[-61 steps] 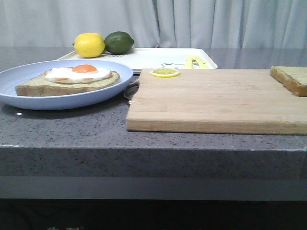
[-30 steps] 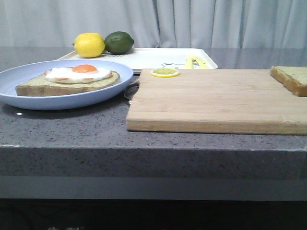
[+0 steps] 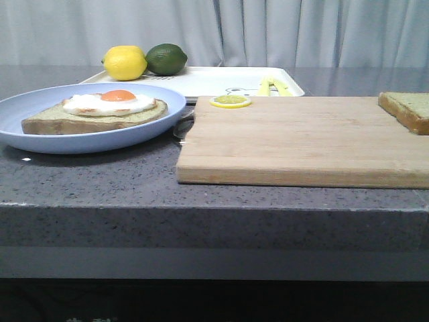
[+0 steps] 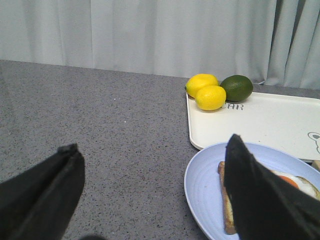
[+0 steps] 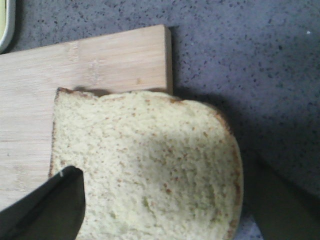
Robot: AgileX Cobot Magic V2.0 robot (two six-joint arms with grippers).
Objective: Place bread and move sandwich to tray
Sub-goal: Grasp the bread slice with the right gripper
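Note:
The bread (image 3: 407, 107) lies on the far right corner of the wooden cutting board (image 3: 301, 141). In the right wrist view my right gripper (image 5: 165, 210) is open just above the bread (image 5: 145, 160), one finger at each side of it. The sandwich (image 3: 100, 111), a slice with a fried egg on top, lies on the light-blue plate (image 3: 167, 100) at the left. The white tray (image 3: 214, 80) is behind the plate. My left gripper (image 4: 152, 142) is open and empty over the bare counter, beside the plate (image 4: 205, 185). Neither gripper shows in the front view.
A lemon (image 3: 125, 64) and a lime (image 3: 166, 59) sit at the tray's back left corner. A yellow item (image 3: 273, 86) lies on the tray's right side. A lemon slice (image 3: 230, 101) rests on the board's back left corner. Curtains hang behind the counter.

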